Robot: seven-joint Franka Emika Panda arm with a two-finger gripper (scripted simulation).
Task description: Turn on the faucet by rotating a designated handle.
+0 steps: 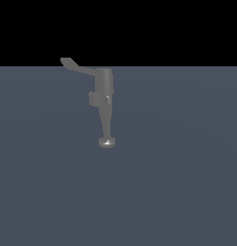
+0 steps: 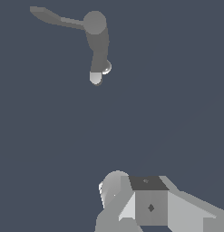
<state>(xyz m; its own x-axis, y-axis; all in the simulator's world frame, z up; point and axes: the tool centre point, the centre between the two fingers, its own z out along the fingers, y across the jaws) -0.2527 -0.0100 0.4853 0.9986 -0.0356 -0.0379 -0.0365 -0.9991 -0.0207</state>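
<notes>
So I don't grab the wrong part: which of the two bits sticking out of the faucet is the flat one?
The handle: a thin flat lever leaving the top of the faucet sideways, widening into a paddle. The spout is round, tapering to a shiny tip.

We see only part of our white and grey blocky pincer [image 2: 131, 204] in the wrist view, low in the frame, touching nothing. Whether its jaws stand apart or closed, we cannot tell. The exterior view shows no arm.
</notes>
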